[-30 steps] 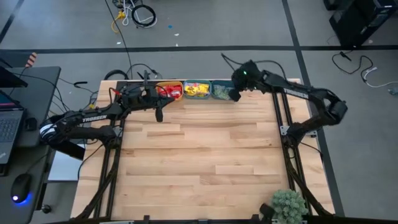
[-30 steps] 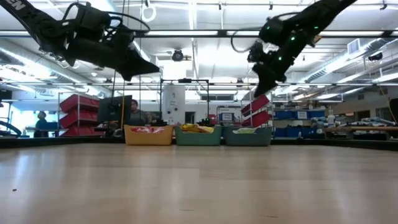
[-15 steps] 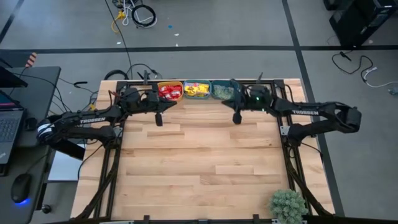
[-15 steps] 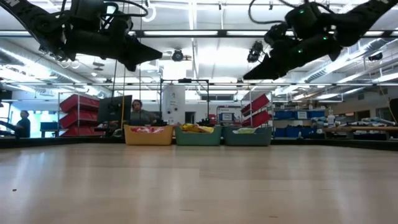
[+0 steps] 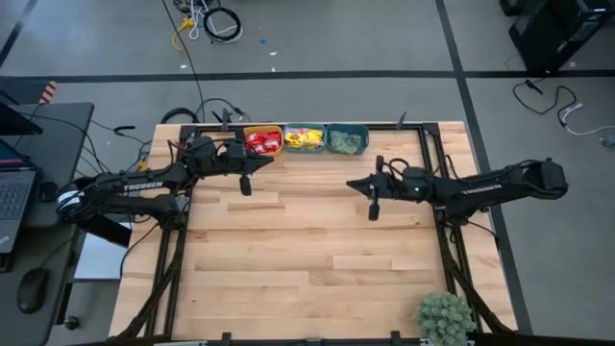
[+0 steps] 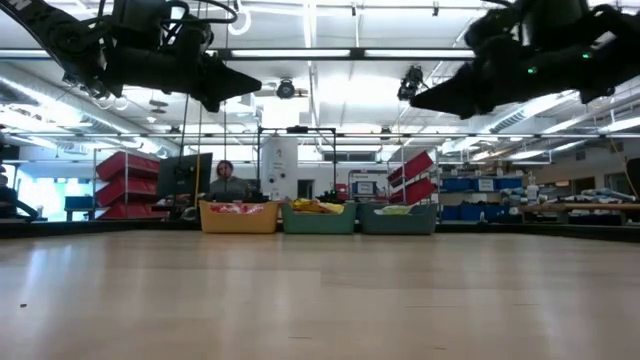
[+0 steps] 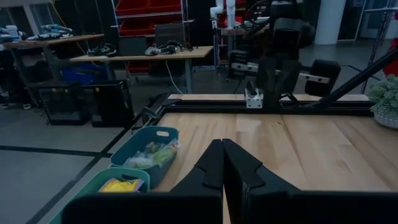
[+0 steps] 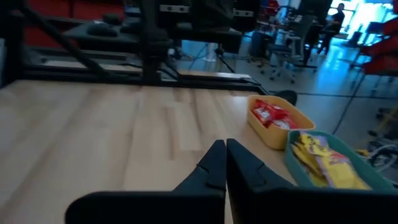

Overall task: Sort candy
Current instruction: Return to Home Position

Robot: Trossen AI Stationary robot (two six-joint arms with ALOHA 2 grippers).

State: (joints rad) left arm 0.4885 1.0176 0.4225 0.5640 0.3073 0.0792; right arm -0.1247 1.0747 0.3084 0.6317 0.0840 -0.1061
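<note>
Three small bowls stand in a row at the table's far edge. The orange bowl (image 5: 261, 151) holds red candy (image 8: 273, 115). The middle teal bowl (image 5: 304, 149) holds yellow candy (image 8: 320, 155). The right teal bowl (image 5: 347, 151) holds pale green candy (image 7: 149, 152). My left gripper (image 5: 265, 160) hangs shut and level, just on the near side of the orange bowl, holding nothing. My right gripper (image 5: 352, 183) is also shut, level and bare, above the bare wood on the near side of the right teal bowl. In the low view both, left gripper (image 6: 255, 88) and right gripper (image 6: 415, 103), hang well above the table.
A black frame rail (image 5: 428, 173) runs along the table's sides and far edge. A potted plant (image 5: 444, 317) stands at the near right corner. A desk with a laptop (image 5: 14, 197) is off the left side. Bare wood (image 5: 307, 250) fills the middle and near part.
My right gripper has drawn back from over the right teal bowl toward the table's near edge, risen a little, and tipped from pointing down to level, staying shut. My left gripper has risen slightly and then held still.
</note>
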